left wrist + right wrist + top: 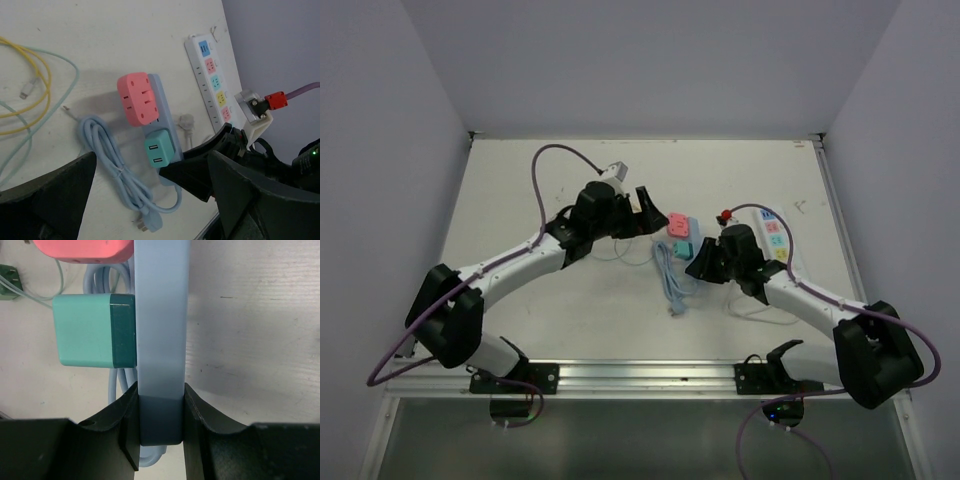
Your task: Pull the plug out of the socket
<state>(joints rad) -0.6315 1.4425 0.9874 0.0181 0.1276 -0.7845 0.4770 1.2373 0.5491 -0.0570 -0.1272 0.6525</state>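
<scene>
Right above the middle of the worktop (740,170) a blue socket strip (162,315) is held up, and two plugs sit in it side by side: a teal plug (95,330) and a pink plug (139,98). In the right wrist view the teal plug juts out from the strip's left side, seated flush against it, with the pink plug next along the strip at the top edge of that view.

The right hand (160,420) is clamped on the near end of the strip, one finger (127,425) pressed to the socket face and the other to the back. The teal plug stands just beyond those fingers on the same strip and does not touch them.

The left hand (645,215) is spread wide and grips nothing. In the top view it hangs just to the left of the pink plug, on the far side of the strip from the right hand. Its own camera looks down on both plugs, which lie in the space between its two dark fingers (50,195); it is some way above them.

A coiled pale blue cable (115,170) lies on the worktop just beside the strip. A white power strip (212,75) with coloured sockets lies near, roughly parallel, on the other side. Loose yellow and pale green cords (35,85) trail well apart.
</scene>
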